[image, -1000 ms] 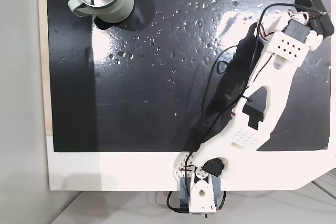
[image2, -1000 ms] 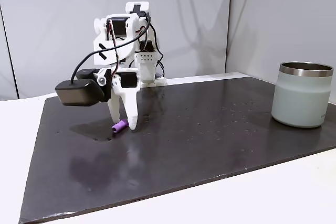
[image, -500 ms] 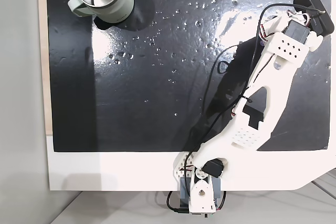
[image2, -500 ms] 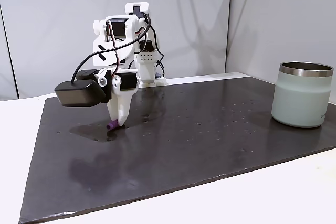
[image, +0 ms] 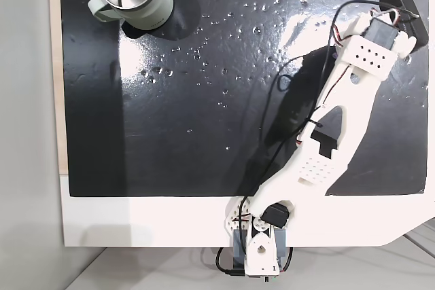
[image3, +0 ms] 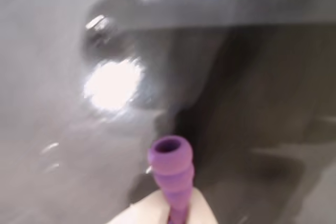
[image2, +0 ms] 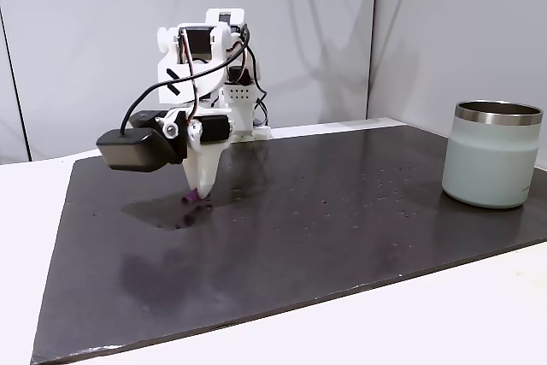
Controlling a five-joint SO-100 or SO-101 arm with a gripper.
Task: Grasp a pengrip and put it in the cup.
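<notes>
Ribbed purple pengrip [image3: 171, 174], soft hollow tube, pinched between white plastic fingers [image3: 202, 211], open end protruding; glossy black mat [image2: 342, 228] below.

Pengrip [image2: 195, 197] in pincer [image2: 199, 193], far left of cup [image2: 491, 156].

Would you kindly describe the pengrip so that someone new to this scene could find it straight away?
Start at the black mat and follow the white arm down to its end effector. The pengrip is the tiny purple ribbed tube pinched there, with an open hollow end; the green cup across the mat is far bigger.
</notes>
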